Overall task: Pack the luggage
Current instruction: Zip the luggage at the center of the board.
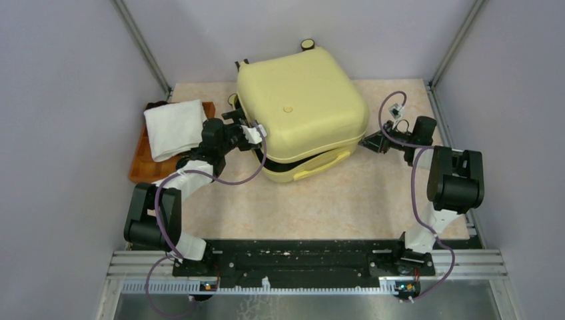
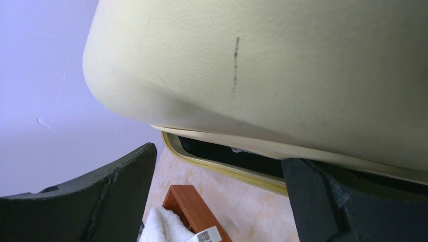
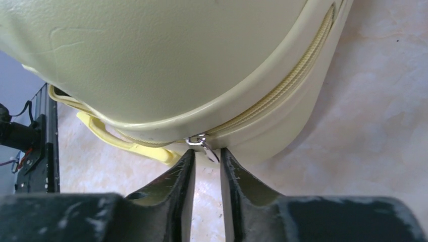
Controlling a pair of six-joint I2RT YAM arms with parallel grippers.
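Both at luggage (image 1: 303, 107): left fingers (image 2: 116, 191) wide; right fingers (image 3: 184, 176) flank zipper pull (image 3: 206, 146), grip unclear.

Pale lavender walls (image 1: 66, 100) enclose a beige marbled tabletop (image 1: 333, 207) framed by grey metal posts (image 1: 143, 45)

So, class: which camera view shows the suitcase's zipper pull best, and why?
The right wrist view: the zipper pull hangs sharp and close at the tips of the right gripper. The top view shows the luggage whole, the pull too small to find; the left wrist view shows another edge, no pull.
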